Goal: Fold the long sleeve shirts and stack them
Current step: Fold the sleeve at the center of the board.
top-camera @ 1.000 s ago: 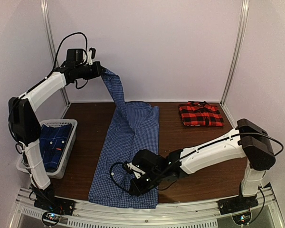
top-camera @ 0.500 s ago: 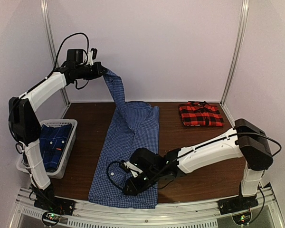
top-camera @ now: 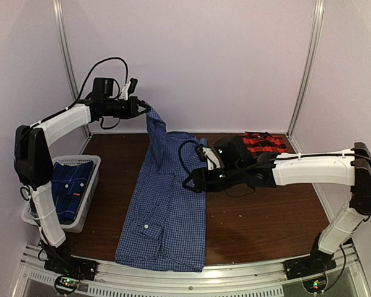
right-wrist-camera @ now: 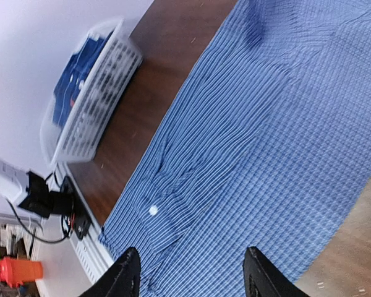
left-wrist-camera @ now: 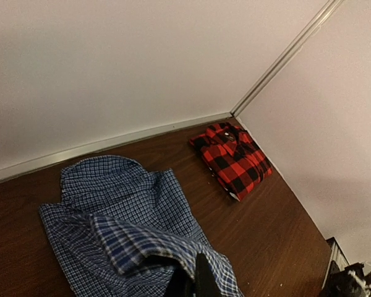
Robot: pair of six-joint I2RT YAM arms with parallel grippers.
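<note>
Softly limp and light, the gingham shirt [top-camera: 167, 210] droops from my left gripper [top-camera: 144, 109], clamped on a raised fold. My right gripper [right-wrist-camera: 193, 255] hovers with fingers apart and should pinch an edge.

1. Blue-and-white gingham shirt [top-camera: 167, 204]: spread lengthwise down the middle of the table [top-camera: 266, 210], reaching its near edge. The far part rises off the surface, pinched in the left gripper [top-camera: 145, 110].
2. Red-and-black plaid shirt [left-wrist-camera: 232, 158]: folded flat, far right corner.
3. Dark blue plaid shirt [top-camera: 71, 185]: lying inside the white basket [top-camera: 88, 204], left side.
</note>
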